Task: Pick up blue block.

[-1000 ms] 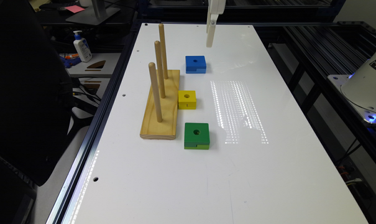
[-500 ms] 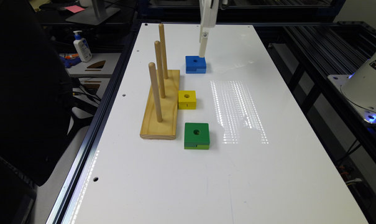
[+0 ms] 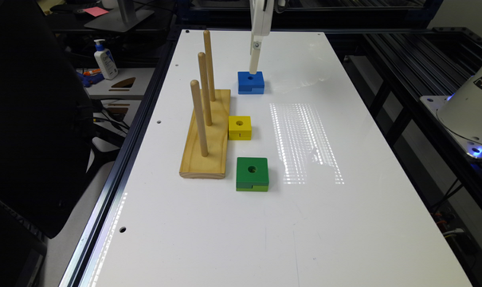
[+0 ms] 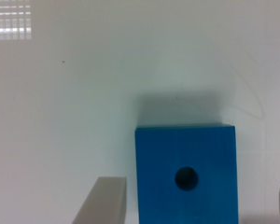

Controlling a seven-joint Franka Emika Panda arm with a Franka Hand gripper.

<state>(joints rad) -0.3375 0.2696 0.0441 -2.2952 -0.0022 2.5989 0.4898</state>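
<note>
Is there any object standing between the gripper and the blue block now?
Nothing visible does. In the wrist view the flat square blue block with a round centre hole lies between the open gripper's fingers on the bare white table. The small yellow block lies apart.

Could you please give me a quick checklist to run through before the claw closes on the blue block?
1. Claw open: ok. In the wrist view one finger sits on one side of the blue block and the other at the picture's edge on the far side.
2. Block between the fingers: ok, with a gap visible on each side.
3. Claw down at block height: cannot tell; the exterior view puts its tip at the block's top edge.
4. Block flat on the table: ok.
5. Neighbours clear: ok; the yellow block and peg base stand apart from it.
</note>
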